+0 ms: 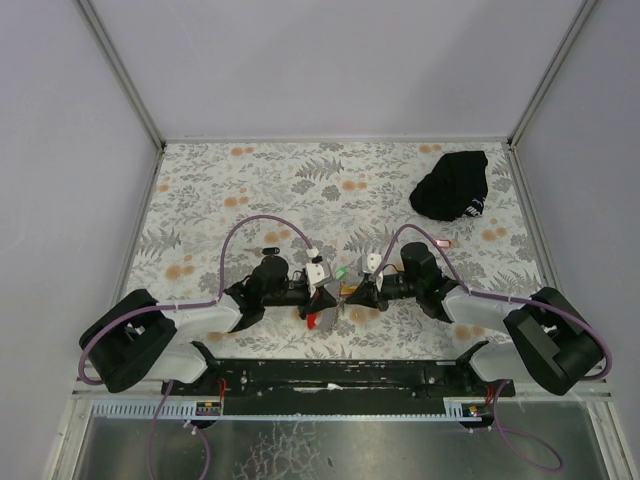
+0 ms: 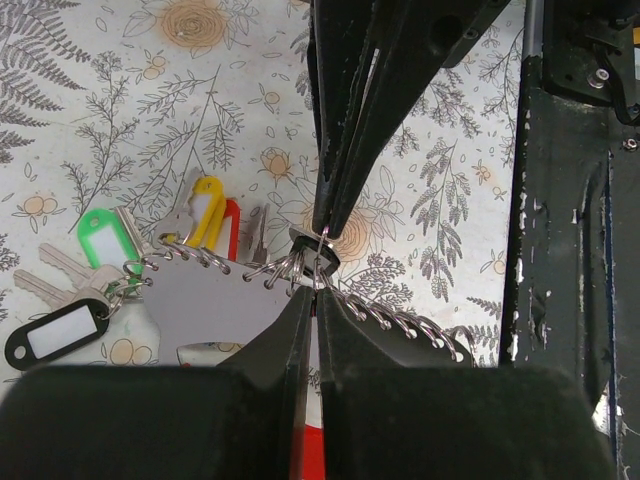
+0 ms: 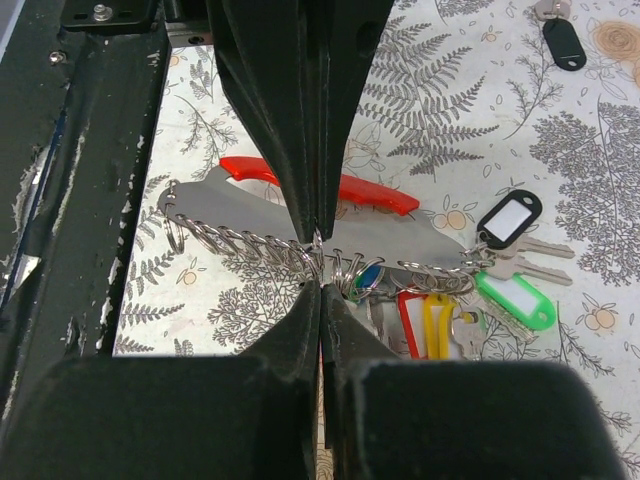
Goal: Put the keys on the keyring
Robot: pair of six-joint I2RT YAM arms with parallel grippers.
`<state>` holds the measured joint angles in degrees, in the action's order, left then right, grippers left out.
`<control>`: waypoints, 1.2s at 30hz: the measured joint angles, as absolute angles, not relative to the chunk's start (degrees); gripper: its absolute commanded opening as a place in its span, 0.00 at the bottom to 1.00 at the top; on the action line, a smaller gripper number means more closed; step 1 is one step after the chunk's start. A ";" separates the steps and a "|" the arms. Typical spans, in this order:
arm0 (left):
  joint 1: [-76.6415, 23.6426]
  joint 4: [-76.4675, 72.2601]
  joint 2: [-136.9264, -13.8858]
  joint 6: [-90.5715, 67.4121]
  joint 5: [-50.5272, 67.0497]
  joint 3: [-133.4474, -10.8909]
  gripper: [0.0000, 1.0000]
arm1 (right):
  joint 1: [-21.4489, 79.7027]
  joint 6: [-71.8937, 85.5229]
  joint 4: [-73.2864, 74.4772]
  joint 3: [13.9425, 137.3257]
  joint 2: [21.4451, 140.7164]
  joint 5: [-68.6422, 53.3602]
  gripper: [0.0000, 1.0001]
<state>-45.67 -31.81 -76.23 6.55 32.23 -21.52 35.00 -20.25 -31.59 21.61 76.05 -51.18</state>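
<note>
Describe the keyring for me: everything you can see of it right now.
The keyring is a flat grey strap with a red part and a row of small metal rings along one edge. It lies roughly level between the arms. Keys with coloured tags hang from rings at one end. The left gripper and right gripper are both shut on rings mid-row, tip to tip. Whether it touches the table is unclear.

Even bright overhead light, soft shadows; wrist-view foregrounds dark, perhaps slightly blurred.
</note>
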 measured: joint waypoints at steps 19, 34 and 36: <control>-45.67 -31.16 -76.23 6.24 33.10 -21.52 0.00 | 34.98 -18.79 -32.49 21.67 77.30 -53.67 0.00; -45.67 -31.20 -76.23 6.04 33.52 -21.50 0.00 | 34.98 -15.18 -35.07 21.74 79.55 -55.02 0.00; -45.67 -31.20 -76.23 6.04 33.67 -21.50 0.00 | 34.98 -14.98 -35.16 21.74 79.55 -55.18 0.00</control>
<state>-45.67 -31.20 -76.23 6.04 33.67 -21.50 34.98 -14.98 -35.16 21.74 79.55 -55.18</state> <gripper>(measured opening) 0.009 0.011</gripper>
